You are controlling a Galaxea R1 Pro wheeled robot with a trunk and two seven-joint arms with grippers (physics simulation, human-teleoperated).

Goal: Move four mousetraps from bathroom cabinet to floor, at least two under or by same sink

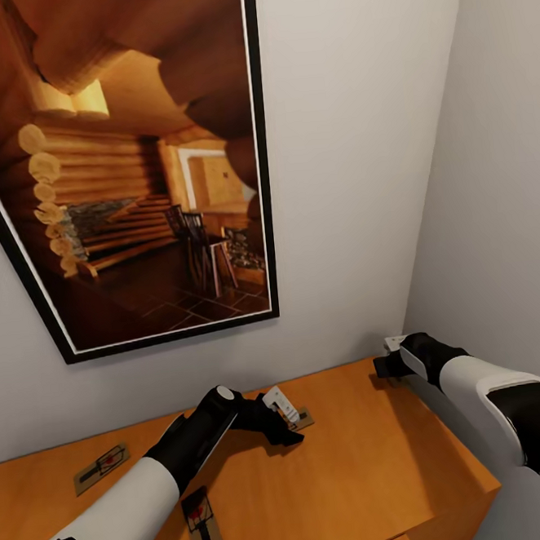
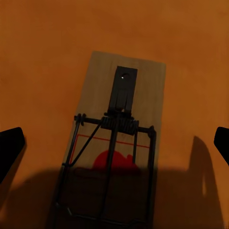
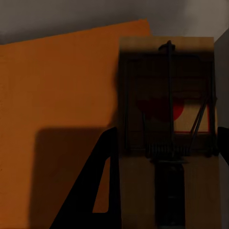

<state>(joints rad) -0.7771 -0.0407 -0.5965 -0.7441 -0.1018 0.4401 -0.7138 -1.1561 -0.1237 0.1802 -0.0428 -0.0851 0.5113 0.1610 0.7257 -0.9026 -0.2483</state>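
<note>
On the smooth flat top of the low orange-brown wooden cabinet (image 1: 376,457), which stands in a corner of pale grey walls, lie small flat rectangular tan mousetraps with black wire mechanisms and red spots. One mousetrap (image 1: 101,467) rests near the back wall toward the left, and a second mousetrap (image 1: 199,522) lies close to the front edge, partly beside the left forearm. A third mousetrap (image 1: 300,420) sits under the left gripper (image 1: 285,420), only its corner peeking out past the fingers in the head view. From the left wrist view this same trap (image 2: 119,143) lies flat on the orange wood, and the two dark fingertips (image 2: 10,148) stand wide apart on either side of it, not touching the board, so the jaws are open.

Over the right back corner of the cabinet top, the right gripper (image 1: 390,356) reaches toward the wall corner. In the right wrist view a fourth mousetrap (image 3: 168,133) fills the space between the dark fingers (image 3: 102,181), lifted so the cabinet edge and grey wall show behind it; the jaws are closed on this board.

Above the cabinet hangs a large black-framed picture of a log-cabin interior (image 1: 130,167).
</note>
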